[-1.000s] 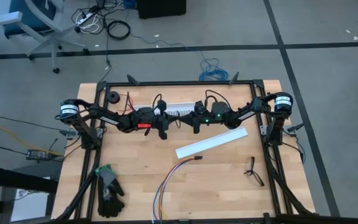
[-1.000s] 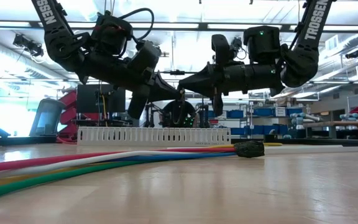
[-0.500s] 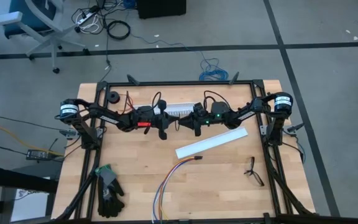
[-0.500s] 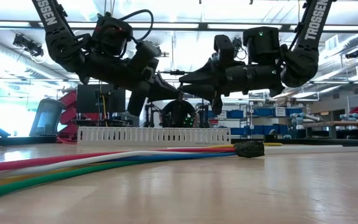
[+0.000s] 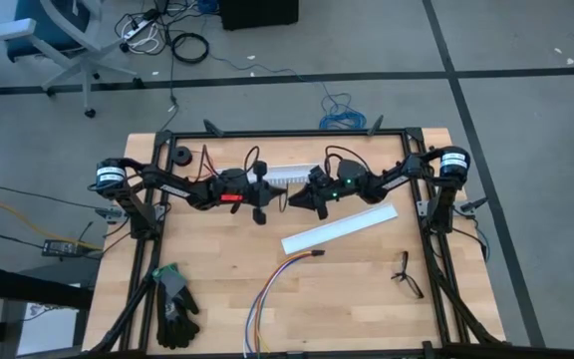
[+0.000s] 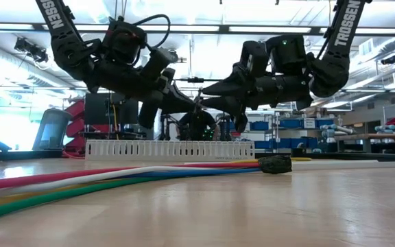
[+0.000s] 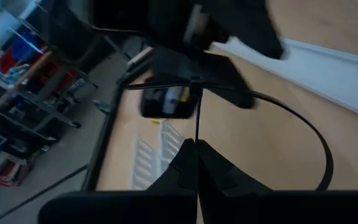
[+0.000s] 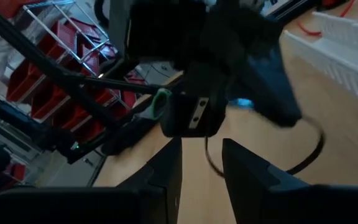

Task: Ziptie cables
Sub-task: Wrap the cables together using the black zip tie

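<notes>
Both arms are up in the air over the back half of the table, noses nearly touching. The left gripper has its fingers pinched together on the ziptie, a skinny black plastic strip that runs straight out from between the dark fingertips and then curls off into a wide loop. The right gripper sits right opposite with its two fingers parted, a clear gap between them in its own wrist view, and the ziptie's curved loop hangs just past them.

The cables are lying flat on the pale wood table near the front edge, well away from both grippers: a loose fan of thin rubbery wires, yellow, blue, orange, ending in a little dark connector. A long white plastic channel lies diagonally between cables and arms, and a second slotted one, comb-like, sits at the back. A black glove is crumpled in the front left corner.
</notes>
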`<state>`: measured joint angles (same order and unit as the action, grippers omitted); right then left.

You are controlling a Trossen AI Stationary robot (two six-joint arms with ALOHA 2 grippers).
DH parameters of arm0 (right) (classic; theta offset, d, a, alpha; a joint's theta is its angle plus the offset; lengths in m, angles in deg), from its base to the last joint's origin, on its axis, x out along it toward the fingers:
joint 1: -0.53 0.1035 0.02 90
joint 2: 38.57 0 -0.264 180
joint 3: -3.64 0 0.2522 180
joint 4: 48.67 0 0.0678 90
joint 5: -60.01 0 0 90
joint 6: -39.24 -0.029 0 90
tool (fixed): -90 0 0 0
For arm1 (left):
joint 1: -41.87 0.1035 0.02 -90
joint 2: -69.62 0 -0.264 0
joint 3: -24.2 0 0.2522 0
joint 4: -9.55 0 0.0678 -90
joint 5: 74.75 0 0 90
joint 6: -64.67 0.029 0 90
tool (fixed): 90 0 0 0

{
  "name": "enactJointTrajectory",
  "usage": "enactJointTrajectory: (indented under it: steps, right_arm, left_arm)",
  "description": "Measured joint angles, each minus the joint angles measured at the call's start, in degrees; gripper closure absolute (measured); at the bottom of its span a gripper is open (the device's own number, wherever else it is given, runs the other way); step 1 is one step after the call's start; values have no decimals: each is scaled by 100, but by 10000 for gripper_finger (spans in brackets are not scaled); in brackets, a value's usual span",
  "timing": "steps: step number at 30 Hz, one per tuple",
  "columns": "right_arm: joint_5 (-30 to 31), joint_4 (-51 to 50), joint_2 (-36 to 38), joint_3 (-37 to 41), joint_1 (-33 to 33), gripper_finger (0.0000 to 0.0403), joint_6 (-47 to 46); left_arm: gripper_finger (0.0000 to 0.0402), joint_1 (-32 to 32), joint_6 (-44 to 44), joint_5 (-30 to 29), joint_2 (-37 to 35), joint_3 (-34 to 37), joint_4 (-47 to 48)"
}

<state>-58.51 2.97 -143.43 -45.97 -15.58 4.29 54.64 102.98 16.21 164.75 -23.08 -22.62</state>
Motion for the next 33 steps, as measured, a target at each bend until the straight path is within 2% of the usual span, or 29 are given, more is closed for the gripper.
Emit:
enactJointTrajectory:
  steps: [6, 10, 17, 27, 30, 33]
  right_arm:
    - [30, 57, 0, 0, -70, 300, 1]
    - [248, 54, 0, 0, -86, 300, 68]
    - [479, 55, 0, -1, -86, 302, 173]
    - [317, -244, 4, -446, 39, 305, 212]
    - [293, -748, 4, -543, 33, 317, 224]
    - [281, -839, 4, -555, 37, 352, 369]
  left_arm:
    - [401, 1, 1, 26, 0, 2, 459]
    - [401, 2, -1, 328, 0, 2, 317]
    - [401, 1, -3, 384, 0, 2, 311]
    - [401, 1, -108, 386, 0, 2, 271]
    - [401, -1, -109, 321, 0, 0, 202]
    - [401, 2, -114, 316, 0, 0, 194]
